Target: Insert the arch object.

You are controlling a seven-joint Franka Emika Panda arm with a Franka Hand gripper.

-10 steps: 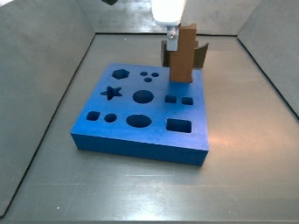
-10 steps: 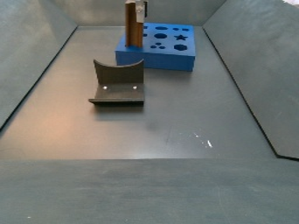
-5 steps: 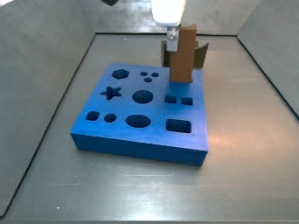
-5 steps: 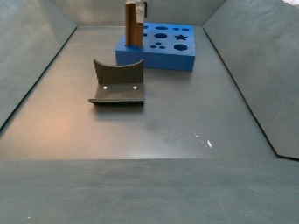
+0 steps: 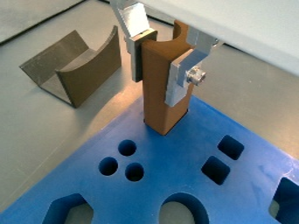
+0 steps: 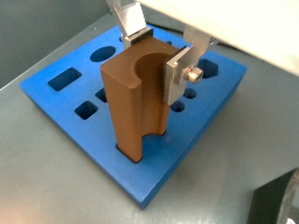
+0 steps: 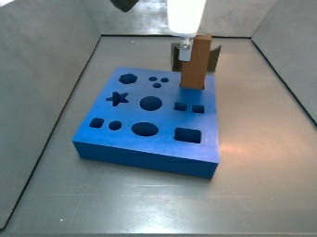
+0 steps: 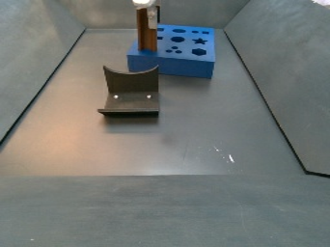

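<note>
From my seat the arch object [image 7: 196, 65] now stands lower than half a second ago, its foot sunk into the blue board [image 7: 136, 125] directly below my gripper [image 5: 163, 54]. The silver plates stay clamped on its upper sides (the fixture [image 8: 130, 92] sits well off to the side), so I judge the insertion only partway done.

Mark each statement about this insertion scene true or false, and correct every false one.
1. The gripper holds the arch object upright over the blue board. True.
2. The arch object lies flat on the floor. False: it stands upright at the board's edge.
3. The board has a star-shaped hole. True.
4. The grey curved block sits on the blue board. False: it rests on the floor, apart from the board.
</note>
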